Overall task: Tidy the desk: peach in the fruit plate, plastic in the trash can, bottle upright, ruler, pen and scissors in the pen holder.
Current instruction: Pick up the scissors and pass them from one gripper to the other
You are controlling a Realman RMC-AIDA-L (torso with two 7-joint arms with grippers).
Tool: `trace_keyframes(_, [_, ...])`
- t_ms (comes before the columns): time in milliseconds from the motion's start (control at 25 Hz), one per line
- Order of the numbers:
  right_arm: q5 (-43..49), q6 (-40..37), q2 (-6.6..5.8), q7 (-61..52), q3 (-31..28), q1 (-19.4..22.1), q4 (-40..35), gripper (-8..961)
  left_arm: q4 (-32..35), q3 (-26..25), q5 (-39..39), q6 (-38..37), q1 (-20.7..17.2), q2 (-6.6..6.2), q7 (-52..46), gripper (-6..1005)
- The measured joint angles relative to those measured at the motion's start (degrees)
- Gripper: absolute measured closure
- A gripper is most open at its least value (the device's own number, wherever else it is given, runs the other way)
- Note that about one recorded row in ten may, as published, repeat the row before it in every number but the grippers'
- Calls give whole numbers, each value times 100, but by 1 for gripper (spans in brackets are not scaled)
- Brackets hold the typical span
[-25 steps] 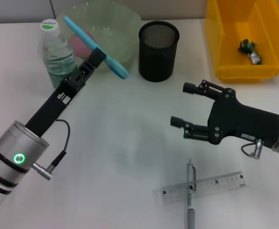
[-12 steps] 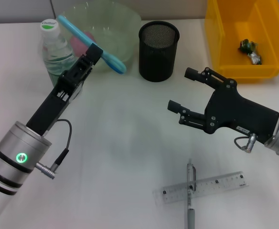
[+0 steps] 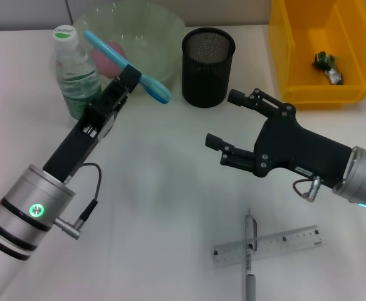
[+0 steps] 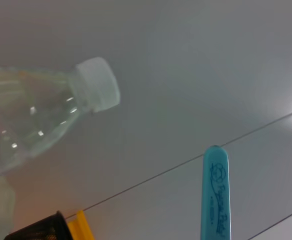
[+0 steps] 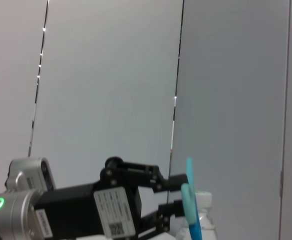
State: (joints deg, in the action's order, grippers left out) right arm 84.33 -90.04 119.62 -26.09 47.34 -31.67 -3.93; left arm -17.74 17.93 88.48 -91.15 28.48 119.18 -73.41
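Observation:
My left gripper [image 3: 131, 75] is shut on the blue scissors [image 3: 156, 87], held tilted in the air between the upright bottle [image 3: 75, 70] and the black mesh pen holder [image 3: 207, 58]. The left wrist view shows the scissors [image 4: 215, 196] and the bottle [image 4: 33, 120]. The pink peach [image 3: 106, 61] lies in the green fruit plate [image 3: 155, 34], partly behind the scissors. My right gripper [image 3: 222, 118] hangs open and holds nothing, right of centre, in front of the pen holder. A crumpled plastic piece [image 3: 328, 66] lies in the yellow trash can [image 3: 289, 56]. The pen [image 3: 250, 252] lies across the ruler [image 3: 286, 243] near the front.
In the right wrist view the left gripper [image 5: 168, 197] shows with the scissors [image 5: 192, 212] and the bottle cap [image 5: 204, 200] behind it. The white desk [image 3: 164, 188] stretches between the two arms.
My left gripper has shifted slightly right with the scissors, toward the pen holder. The right gripper has moved left and a little farther back, still open.

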Motion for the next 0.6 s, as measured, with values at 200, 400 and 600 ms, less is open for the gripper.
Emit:
trace_keyframes(200, [-158,15,0,82,-57,-156,227,135,-213,-146,2,206,19,0,21,746])
trace_keyframes(400, [-216,288,10,90,-66,-332,269,135,-398,-245,36,417,165,0,55,746])
trace_keyframes(600, [-217,451,24,183,-81,-455,350,134,-474,-325,69,555,241,5,56,746])
